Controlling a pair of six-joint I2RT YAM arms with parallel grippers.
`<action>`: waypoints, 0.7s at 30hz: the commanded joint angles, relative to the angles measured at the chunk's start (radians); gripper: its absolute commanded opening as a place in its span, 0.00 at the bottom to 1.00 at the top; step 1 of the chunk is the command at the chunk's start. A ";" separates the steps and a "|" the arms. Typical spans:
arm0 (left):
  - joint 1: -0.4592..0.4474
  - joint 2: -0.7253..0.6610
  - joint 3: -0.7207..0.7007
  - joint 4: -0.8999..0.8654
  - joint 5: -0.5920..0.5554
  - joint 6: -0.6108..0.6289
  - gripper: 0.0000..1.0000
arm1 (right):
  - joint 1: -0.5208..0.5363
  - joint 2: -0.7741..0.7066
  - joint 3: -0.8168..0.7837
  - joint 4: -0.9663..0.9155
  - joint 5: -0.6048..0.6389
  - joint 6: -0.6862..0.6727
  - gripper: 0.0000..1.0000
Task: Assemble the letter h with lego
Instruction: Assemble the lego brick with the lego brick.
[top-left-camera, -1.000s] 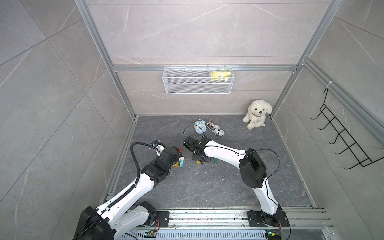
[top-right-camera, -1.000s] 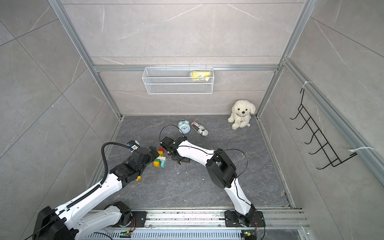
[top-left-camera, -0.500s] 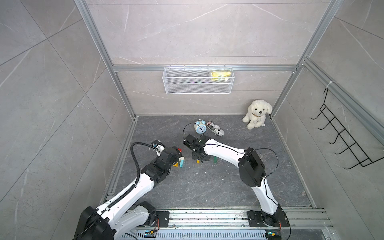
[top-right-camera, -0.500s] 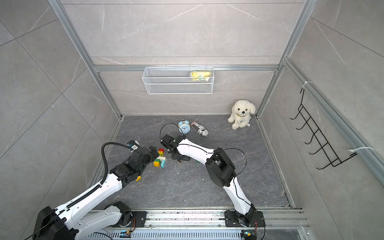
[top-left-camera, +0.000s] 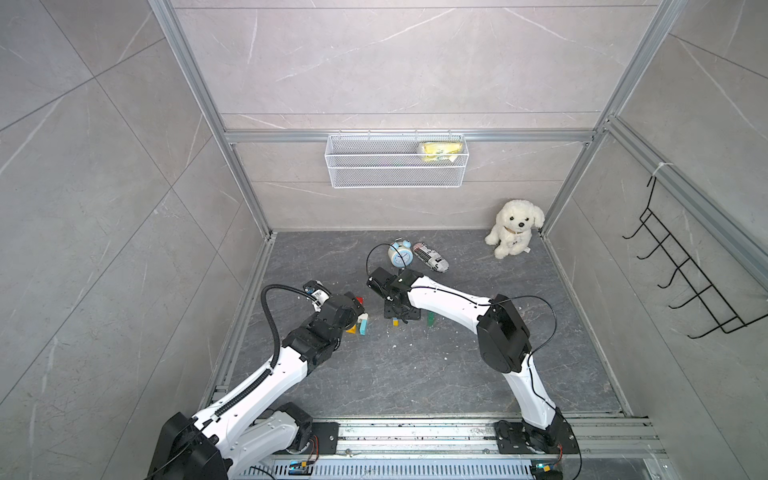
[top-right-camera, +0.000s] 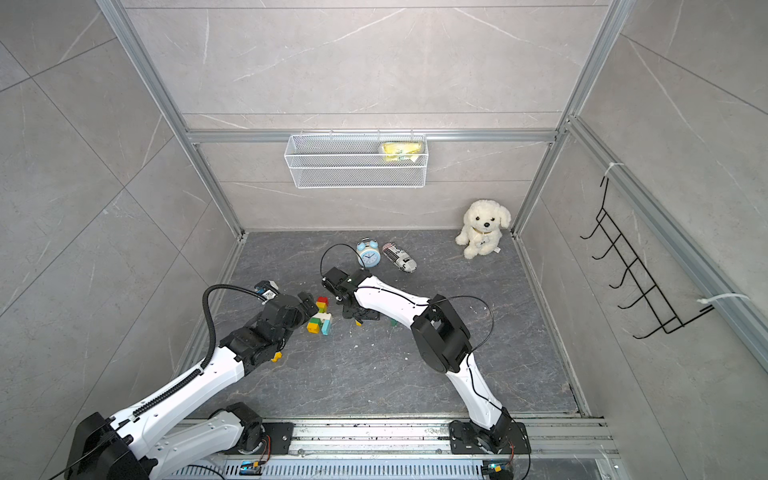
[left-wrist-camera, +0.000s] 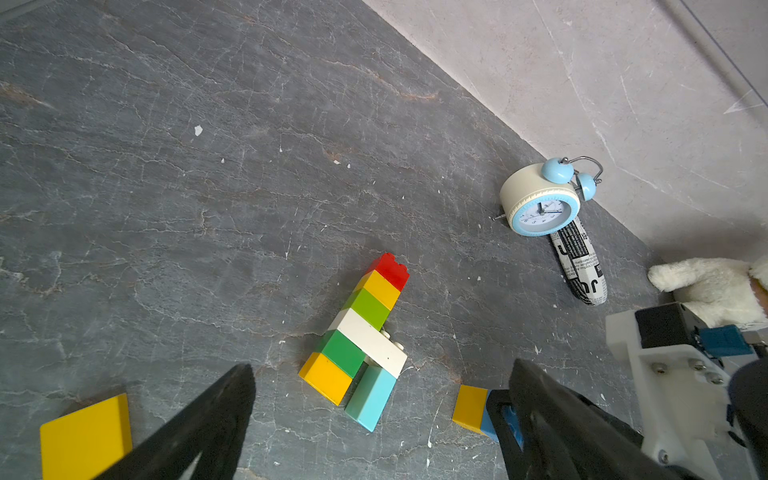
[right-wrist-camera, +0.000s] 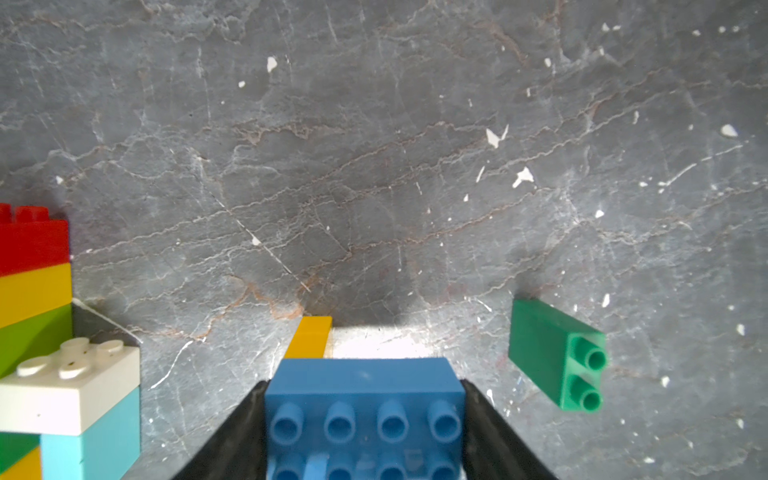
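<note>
Worktop (right-wrist-camera: 374, 166) of dark grey stone carries eleven bricks that show. Seven are joined in one stack (left-wrist-camera: 365, 332) lying flat just ahead of the left tool (left-wrist-camera: 381, 369), in line with its gap: one red, two yellow, two green, one white, one light blue. The left tool stands wide, its two black fingers (left-wrist-camera: 216, 407) well apart with nothing between them; one loose yellow brick (left-wrist-camera: 85, 436) lies close beside it, on the side away from the right tool (right-wrist-camera: 363, 386). The right tool is closed on one blue brick (right-wrist-camera: 361, 419), studs turned back toward the wrist; one more yellow brick (right-wrist-camera: 309, 337) sits against the blue brick's far face, beyond the fingertips; whether that pair rests on the worktop or hangs just above it I cannot tell. One loose green brick (right-wrist-camera: 540, 353) stands upright near the right tool, on the side away from the left tool; the stack lies between the two tools. Beyond the right tool are one alarm clock (top-right-camera: 368, 254), one printed roll (top-right-camera: 399, 258) and, farther off, one plush dog (top-right-camera: 482, 228).
</note>
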 joint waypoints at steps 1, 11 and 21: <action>0.006 -0.008 -0.003 0.002 -0.010 -0.016 0.99 | 0.000 -0.040 0.027 -0.036 0.005 -0.047 0.36; 0.006 -0.006 -0.002 0.004 -0.008 -0.016 0.99 | -0.014 -0.082 0.012 -0.032 0.006 -0.075 0.36; 0.006 0.001 -0.002 0.006 -0.003 -0.016 0.99 | -0.044 -0.174 -0.081 -0.026 0.025 -0.089 0.35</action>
